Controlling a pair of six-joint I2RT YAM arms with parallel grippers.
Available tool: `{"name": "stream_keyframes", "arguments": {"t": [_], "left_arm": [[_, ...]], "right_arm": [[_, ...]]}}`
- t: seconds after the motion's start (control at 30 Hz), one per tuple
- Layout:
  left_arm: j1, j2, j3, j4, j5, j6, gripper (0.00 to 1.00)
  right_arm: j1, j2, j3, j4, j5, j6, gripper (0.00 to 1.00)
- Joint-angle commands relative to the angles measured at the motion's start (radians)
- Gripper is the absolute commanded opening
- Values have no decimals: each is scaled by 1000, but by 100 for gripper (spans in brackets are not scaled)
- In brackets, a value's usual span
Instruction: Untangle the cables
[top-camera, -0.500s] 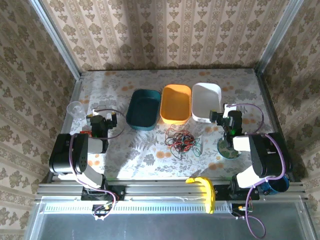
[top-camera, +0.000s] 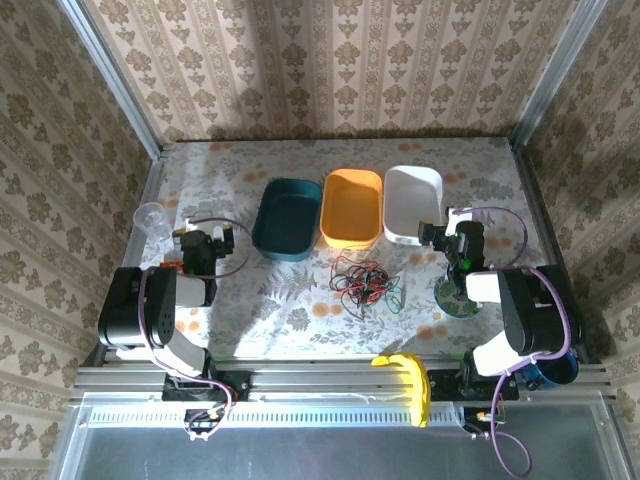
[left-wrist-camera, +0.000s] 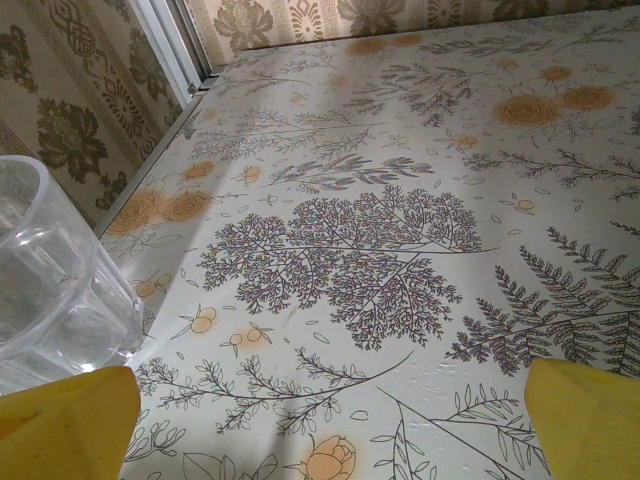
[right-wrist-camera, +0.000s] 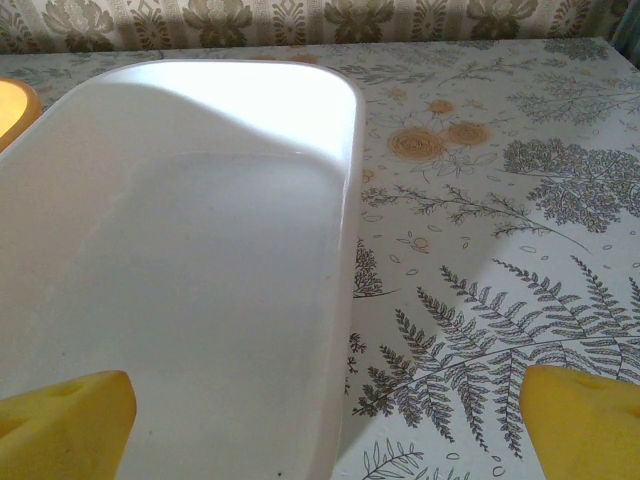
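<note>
Though tangled, cables (top-camera: 365, 281) near orange tray (top-camera: 352, 207)

Object count by kind.
Three bins, far centre: teal bin (top-camera: 286, 218), orange bin (top-camera: 352, 207), white bin (top-camera: 412, 204); one clear cup (top-camera: 150, 216), left; one tangle of cables (top-camera: 364, 280), centre.

The cables (top-camera: 365, 282) are being shown as one loose tangle of thin black, red and green wires, looped over one another. The heap is lying flat on the table (top-camera: 300, 300), just in front of the orange tray (top-camera: 352, 176), with a green loop trailing at its right edge.
</note>
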Motion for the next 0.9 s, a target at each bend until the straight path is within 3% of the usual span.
{"name": "stream_keyframes", "arguments": {"t": [0.0, 0.67, 0.7, 0.77, 0.87], "left_arm": [[-2, -1, 10, 28, -13, 2, 100], [15, -5, 12, 18, 29, -4, 100], [15, -5, 12, 18, 29, -4, 100], [14, -5, 16, 14, 35, 1, 100], [22, -18, 33, -29, 73, 4, 100]], "right_arm": [[-2, 1, 3, 20, -13, 2, 100], [-25, -3, -3, 27, -66, 16, 100], [-25, -6, -1, 27, -71, 14, 96], [-22, -68, 53, -127, -49, 17, 84], [6, -184, 199, -493, 70, 72, 83]]}}
